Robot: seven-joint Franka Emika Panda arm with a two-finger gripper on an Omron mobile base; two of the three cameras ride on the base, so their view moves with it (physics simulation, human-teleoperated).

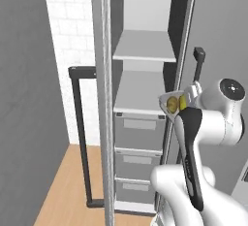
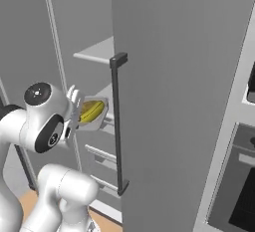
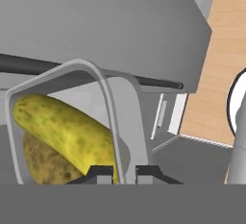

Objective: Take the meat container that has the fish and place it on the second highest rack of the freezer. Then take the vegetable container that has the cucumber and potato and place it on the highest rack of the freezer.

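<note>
Now my gripper (image 3: pixel 117 172) clamps the vegetable container's (image 3: pixel 77 122) rim. Top shelf (image 1: pixel 144 46) lies above, ahead to the left.

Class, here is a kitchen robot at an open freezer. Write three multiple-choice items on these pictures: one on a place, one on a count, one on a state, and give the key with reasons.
1. Where is the vegetable container?
A. on the top shelf
B. in the gripper, in front of the freezer
C. on the floor

2. How many drawers show under the shelves?
A. one
B. three
C. five

3. How is the freezer door?
A. open
B. closed
C. taken off

Key:
1 B: the gripper is shut on the container's rim, short of the freezer.
2 B: three drawer fronts stack below the shelves.
3 A: the door stands swung aside and the top shelf shows, bare.
</note>
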